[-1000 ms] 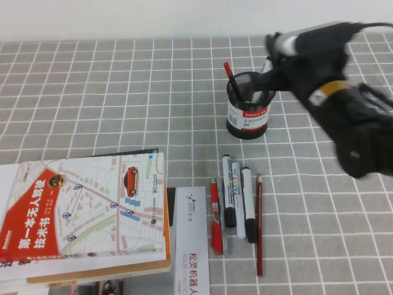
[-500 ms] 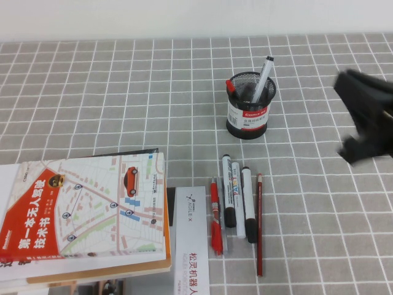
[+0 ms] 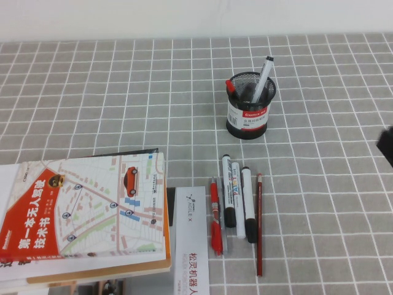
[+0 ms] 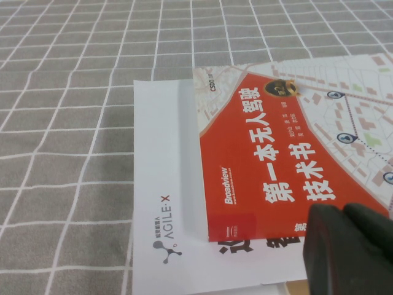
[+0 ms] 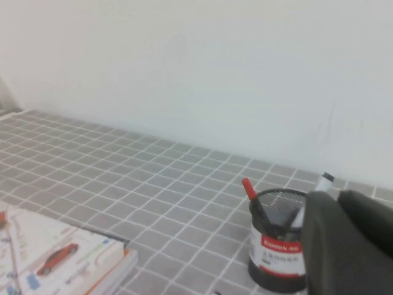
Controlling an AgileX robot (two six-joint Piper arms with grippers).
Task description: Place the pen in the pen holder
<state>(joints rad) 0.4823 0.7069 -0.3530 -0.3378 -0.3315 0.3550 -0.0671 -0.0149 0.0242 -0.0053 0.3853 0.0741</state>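
Observation:
The black mesh pen holder (image 3: 248,114) with its white and red label stands on the grid cloth. The pen (image 3: 231,87) stands inside it, its red cap poking over the rim on the robot's left. A white marker (image 3: 264,72) leans in the cup too. Only a dark bit of my right arm (image 3: 387,146) shows at the right edge. In the right wrist view, my right gripper (image 5: 339,198) is shut and empty, back from the pen holder (image 5: 276,252) and the pen (image 5: 249,188). My left gripper (image 4: 345,212) is shut and empty over a book.
A red map-cover book (image 3: 86,212) lies front left on a white booklet (image 3: 191,246). A row in front of the holder holds a red clear-barrel pen (image 3: 215,215), three markers (image 3: 237,200) and a dark-red pencil (image 3: 259,224).
My right arm let go of the pen over the holder and pulled back to the right, almost out of the high view. The pen has sunk deeper into the cup.

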